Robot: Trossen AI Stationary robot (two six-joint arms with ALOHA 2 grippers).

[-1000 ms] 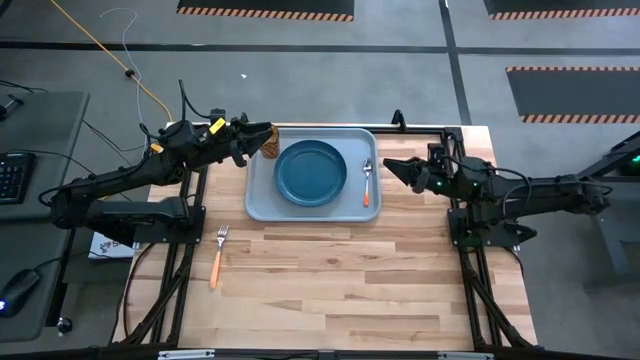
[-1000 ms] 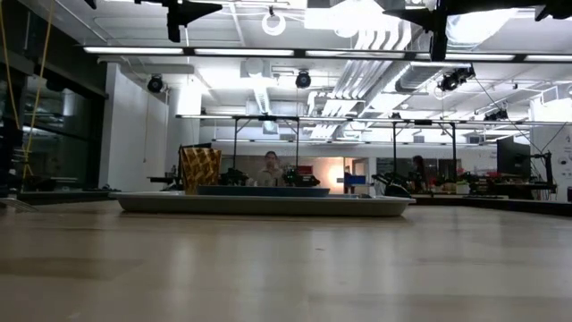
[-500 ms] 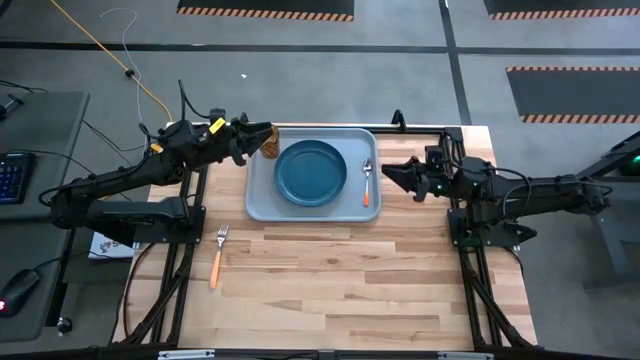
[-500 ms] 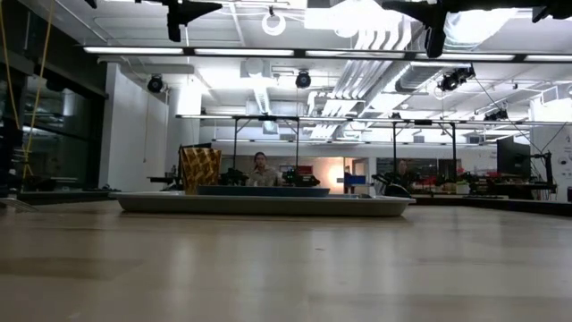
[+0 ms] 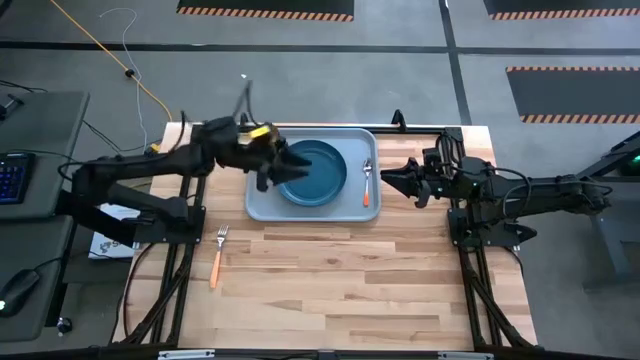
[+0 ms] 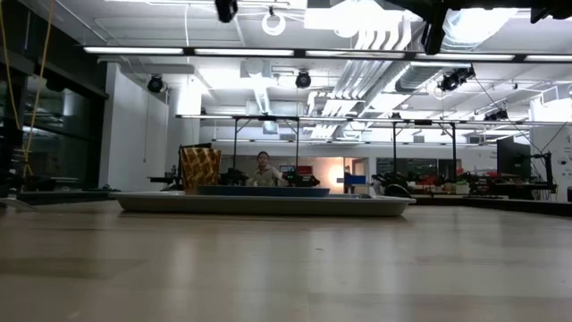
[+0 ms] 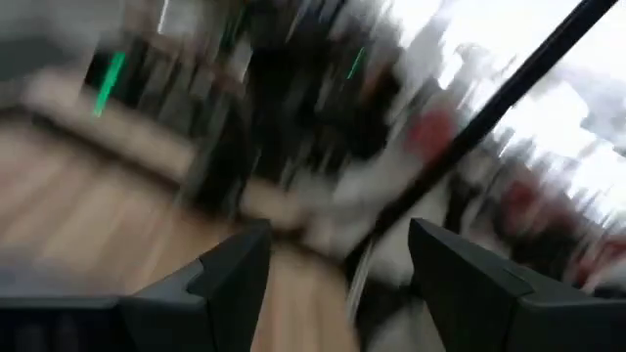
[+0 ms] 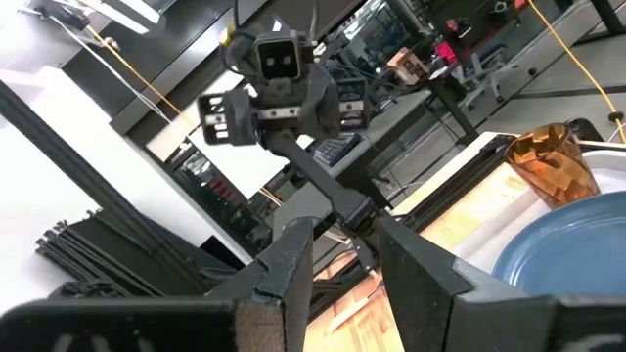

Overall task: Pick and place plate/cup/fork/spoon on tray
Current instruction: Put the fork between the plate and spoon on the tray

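Workshop room around a light wooden table [image 5: 330,280].

Grey floor [image 5: 330,70] with orange-and-black hazard-striped mats [image 5: 265,10] beyond the table's far edge. Long ceiling strip lights [image 6: 179,50], exposed ducts [image 6: 393,76], white walls, distant workbenches, and a person [image 6: 263,170] far behind.

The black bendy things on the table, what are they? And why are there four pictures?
They are two robot arms, each ending in a gripper with two jaws for pinching things. One picture looks down from above, one looks level across the table, and two come from little cameras on the arms' wrists. On the wooden table lies a grey-blue tray holding a blue plate, a spoon and an orange cup. A fork lies on the bare wood, outside the tray. The left gripper hangs over the tray by the plate; the right gripper waits just beside the tray, near the spoon. Both have their jaws open and hold nothing.
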